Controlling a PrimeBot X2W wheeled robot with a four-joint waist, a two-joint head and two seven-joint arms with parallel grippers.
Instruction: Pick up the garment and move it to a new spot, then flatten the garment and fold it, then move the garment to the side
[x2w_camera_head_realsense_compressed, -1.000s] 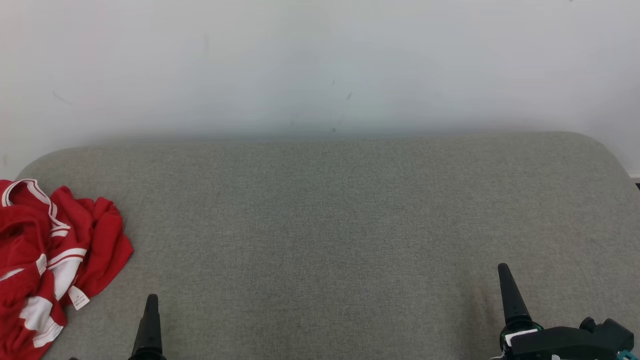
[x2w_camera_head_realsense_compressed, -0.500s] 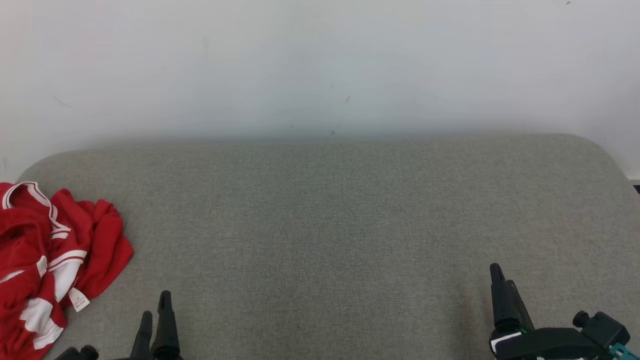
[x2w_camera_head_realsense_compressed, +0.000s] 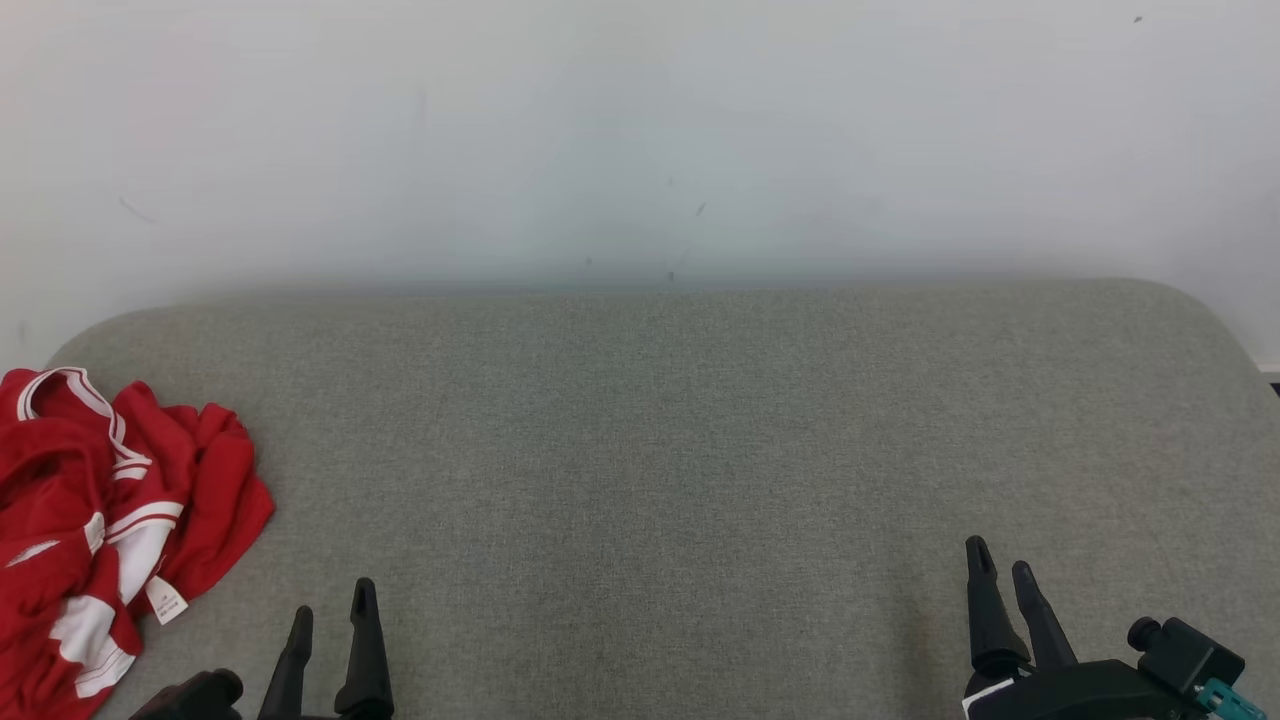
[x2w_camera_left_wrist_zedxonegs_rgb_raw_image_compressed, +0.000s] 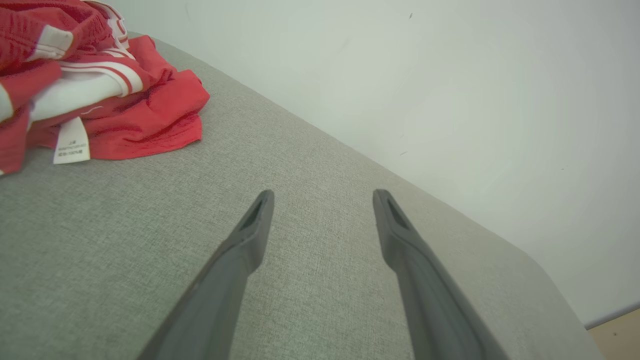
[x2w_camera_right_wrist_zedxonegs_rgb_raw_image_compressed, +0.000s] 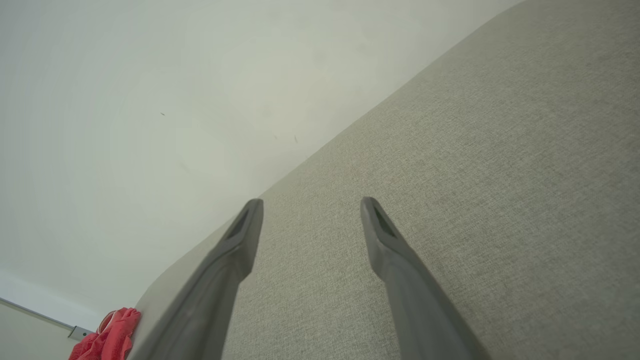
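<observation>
The garment (x2w_camera_head_realsense_compressed: 100, 530) is a crumpled red shirt with white stripes and a small white label, heaped at the far left of the grey padded surface (x2w_camera_head_realsense_compressed: 660, 450). It also fills the top left of the left wrist view, garment (x2w_camera_left_wrist_zedxonegs_rgb_raw_image_compressed: 100, 85), and shows small at the bottom left of the right wrist view, garment (x2w_camera_right_wrist_zedxonegs_rgb_raw_image_compressed: 107, 340). My left gripper (x2w_camera_head_realsense_compressed: 333, 600) stands open near the front edge, just right of the heap and apart from it, nothing between its fingers (x2w_camera_left_wrist_zedxonegs_rgb_raw_image_compressed: 250, 235). My right gripper (x2w_camera_head_realsense_compressed: 1000, 562) is open at the front right, empty.
A pale wall (x2w_camera_head_realsense_compressed: 640, 130) rises directly behind the grey surface. The surface has rounded back corners, and its right end drops off to a strip of floor (x2w_camera_left_wrist_zedxonegs_rgb_raw_image_compressed: 617, 330) in the left wrist view.
Both grippers have turned so that two fingers now show on each instead of one. The left one has shifted a little right. The camera has tipped slightly.
</observation>
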